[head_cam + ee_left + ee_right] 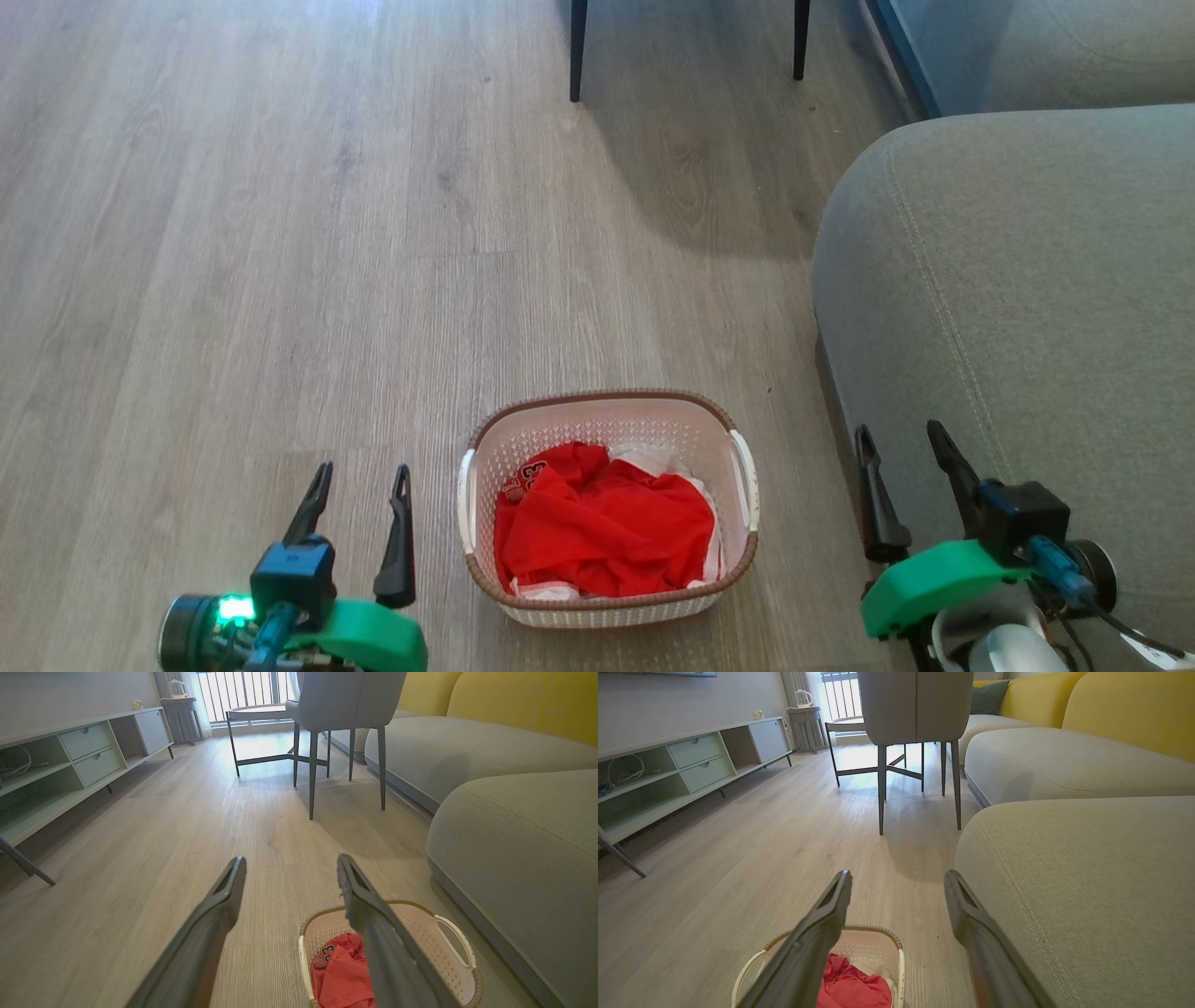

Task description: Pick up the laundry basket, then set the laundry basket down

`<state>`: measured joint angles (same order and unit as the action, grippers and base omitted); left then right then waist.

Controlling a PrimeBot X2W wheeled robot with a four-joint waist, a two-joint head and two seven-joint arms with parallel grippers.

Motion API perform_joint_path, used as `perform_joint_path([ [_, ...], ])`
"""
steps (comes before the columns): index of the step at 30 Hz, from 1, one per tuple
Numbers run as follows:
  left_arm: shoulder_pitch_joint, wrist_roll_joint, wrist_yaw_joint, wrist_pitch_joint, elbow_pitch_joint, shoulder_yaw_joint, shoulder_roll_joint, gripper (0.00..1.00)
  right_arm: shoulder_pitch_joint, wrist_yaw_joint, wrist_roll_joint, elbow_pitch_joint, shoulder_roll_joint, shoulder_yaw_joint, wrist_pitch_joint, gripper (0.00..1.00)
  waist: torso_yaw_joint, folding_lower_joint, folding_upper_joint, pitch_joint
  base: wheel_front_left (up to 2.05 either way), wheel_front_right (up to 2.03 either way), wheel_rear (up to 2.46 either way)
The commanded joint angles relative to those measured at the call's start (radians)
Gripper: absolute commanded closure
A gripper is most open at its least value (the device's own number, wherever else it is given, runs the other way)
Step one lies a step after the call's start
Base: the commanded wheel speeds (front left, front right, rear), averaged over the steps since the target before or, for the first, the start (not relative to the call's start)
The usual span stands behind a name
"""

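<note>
The wood floor (280, 233) stretches ahead, with a grey sofa (1027, 280) along the robot's right. The laundry basket (607, 399) stands on the floor near the sofa, between the two arms, with red clothing (607, 532) heaped inside. The left claw (363, 469) and right claw (897, 429) flank it without touching, each with fingers spread apart and holding nothing
</note>
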<state>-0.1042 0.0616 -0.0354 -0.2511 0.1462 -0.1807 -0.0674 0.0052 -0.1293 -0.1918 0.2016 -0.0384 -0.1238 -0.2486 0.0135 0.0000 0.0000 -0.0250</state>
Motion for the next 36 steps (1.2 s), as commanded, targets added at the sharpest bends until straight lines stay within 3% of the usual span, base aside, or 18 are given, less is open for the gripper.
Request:
perform_joint_path([
  [1,0.026,-0.003,0.001,-0.011,-0.028,0.04,0.003,0.0,-0.034,-0.001,0.007,-0.037,-0.012,-0.019,-0.013,0.0,0.0,0.0,0.0,0.001,0.0,0.0,0.0],
  [19,0.066,0.018,0.013,-0.011,-0.019,0.045,0.014,0.0,-0.068,-0.001,0.002,-0.017,-0.012,-0.01,-0.013,0.0,0.005,0.0,0.0,0.063,0.0,0.0,0.0],
  [36,0.287,0.107,0.011,-0.011,0.073,0.045,0.017,0.0,-0.302,-0.001,0.037,0.09,-0.012,-0.005,-0.013,0.0,-0.008,0.0,0.0,0.377,0.0,0.0,0.0],
])
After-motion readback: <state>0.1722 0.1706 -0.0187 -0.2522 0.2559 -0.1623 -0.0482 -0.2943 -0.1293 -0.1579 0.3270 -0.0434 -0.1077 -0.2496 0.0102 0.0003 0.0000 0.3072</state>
